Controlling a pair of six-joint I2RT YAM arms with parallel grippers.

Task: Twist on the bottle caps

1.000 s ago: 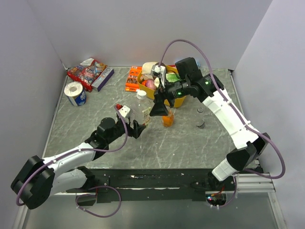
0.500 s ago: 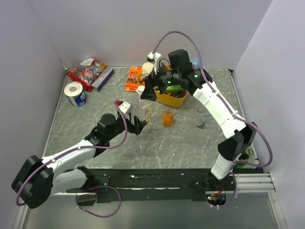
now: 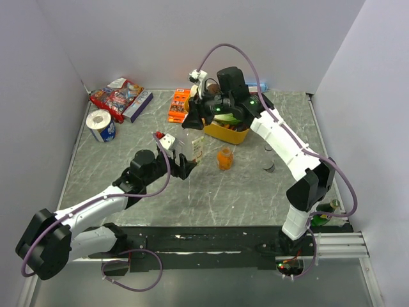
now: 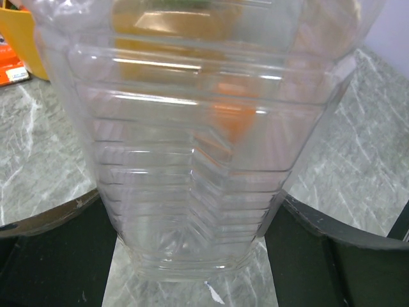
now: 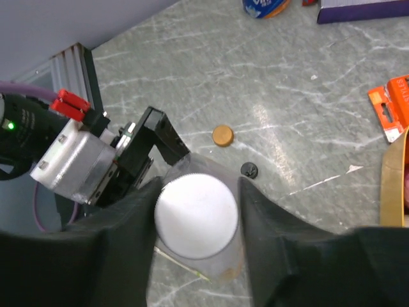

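Note:
A clear bottle [image 3: 192, 146] is held upright above the table with my left gripper [image 3: 185, 163] shut on its lower body. In the left wrist view the bottle [image 4: 198, 128] fills the space between the left gripper [image 4: 192, 217] fingers. My right gripper [image 3: 193, 121] hangs straight above it, and in the right wrist view that gripper [image 5: 199, 187] is closing on the white cap [image 5: 197, 217] sitting on the bottle's neck. An orange-gold cap [image 5: 222, 135] and a black cap [image 5: 249, 169] lie loose on the table. The orange drink bottle [image 3: 223, 158] and a greyish bottle [image 3: 269, 160] stand uncapped to the right.
A yellow basket [image 3: 231, 134] of food items sits just behind the bottles under the right arm. An orange box [image 3: 178, 105], a snack bag [image 3: 115, 94], a purple box [image 3: 138, 105] and a tape roll [image 3: 100, 124] lie at the back left. A green bottle [image 3: 329, 208] lies near the right arm's base.
The right arm swung left from over the orange drink bottle to above the clear bottle, and its jaws began closing around the white cap. The left gripper kept its hold on the bottle.

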